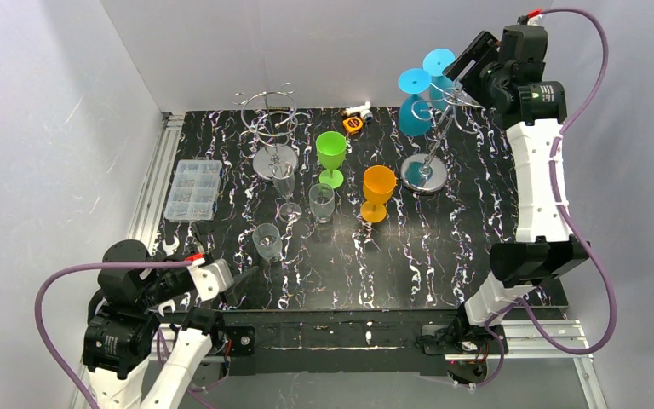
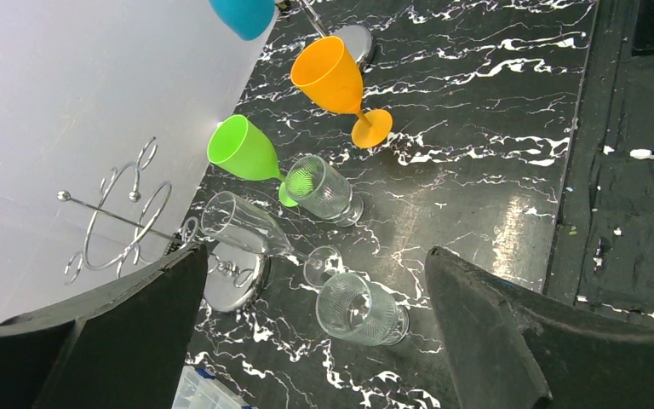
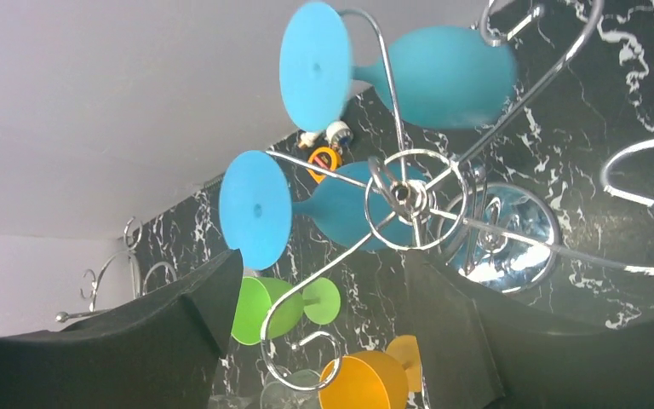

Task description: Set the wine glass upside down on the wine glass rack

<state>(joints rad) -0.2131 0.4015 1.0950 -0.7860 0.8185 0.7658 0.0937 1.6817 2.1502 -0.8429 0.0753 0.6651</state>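
Observation:
Two blue wine glasses (image 1: 415, 104) hang upside down on the right chrome rack (image 1: 424, 173). My right gripper (image 1: 467, 65) is open and empty, high beside that rack's top. In the right wrist view the blue glasses (image 3: 443, 77) and the rack hub (image 3: 404, 194) sit just above my open right gripper (image 3: 328, 256), with an empty hook (image 3: 306, 341) between the jaws. Green (image 1: 331, 153) and orange (image 1: 378, 192) glasses stand upright mid-table. My left gripper (image 1: 243, 277) is open and empty, raised at the front left. A clear glass (image 2: 362, 308) lies ahead of the left gripper (image 2: 315, 256).
An empty second chrome rack (image 1: 272, 128) stands at the back left, with a clear flute (image 1: 285, 192) and another clear glass (image 1: 321, 203) near it. A clear plastic parts box (image 1: 193, 189) lies at the left edge. A small orange item (image 1: 353, 124) lies at the back.

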